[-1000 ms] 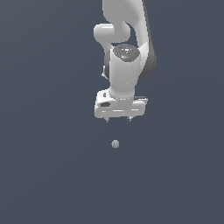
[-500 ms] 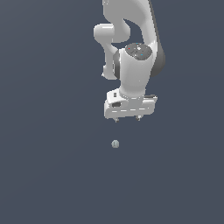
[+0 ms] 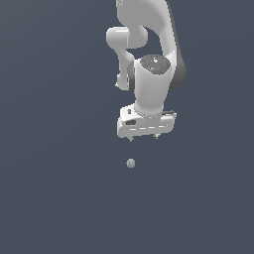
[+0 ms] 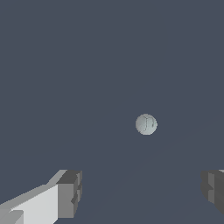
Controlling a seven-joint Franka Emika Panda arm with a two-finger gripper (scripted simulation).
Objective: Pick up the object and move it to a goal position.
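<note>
Across the upper centre of the exterior view, the white arm (image 3: 149, 54) reaches down to the gripper (image 3: 144, 137), jaws spread wide and empty. Just below centre, well apart from the fingertips, sits the tiny grey-green ball (image 3: 130, 162).

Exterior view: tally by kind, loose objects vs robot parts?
Pale grey-green ball: 1, lying apart from the claw
White arm with claw: 1, claw open in the wrist view, nothing between its fingers
Total: 2
</note>
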